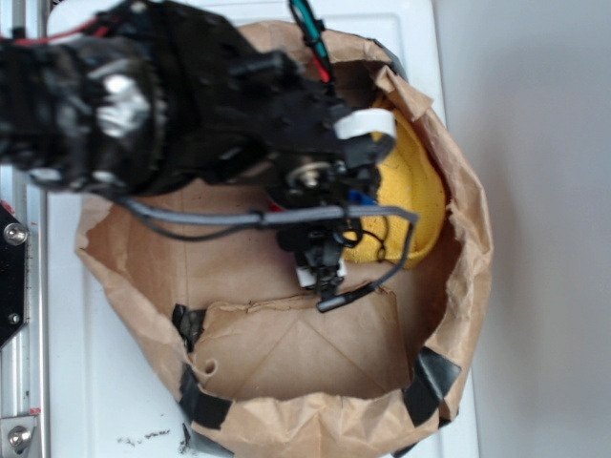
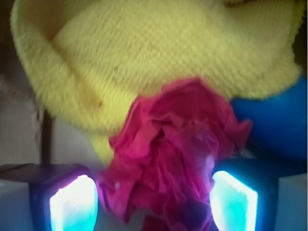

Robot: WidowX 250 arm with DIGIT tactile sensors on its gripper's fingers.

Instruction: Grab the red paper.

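With the gripper held wide open and nothing yet clamped, the red paper is seen between its two pads, touching the yellow cloth beyond; the grasp seems framed, and closing is judged to be called for next.

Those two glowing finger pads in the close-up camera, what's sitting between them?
In the wrist view, the red paper fills the gap between the gripper's open fingers.
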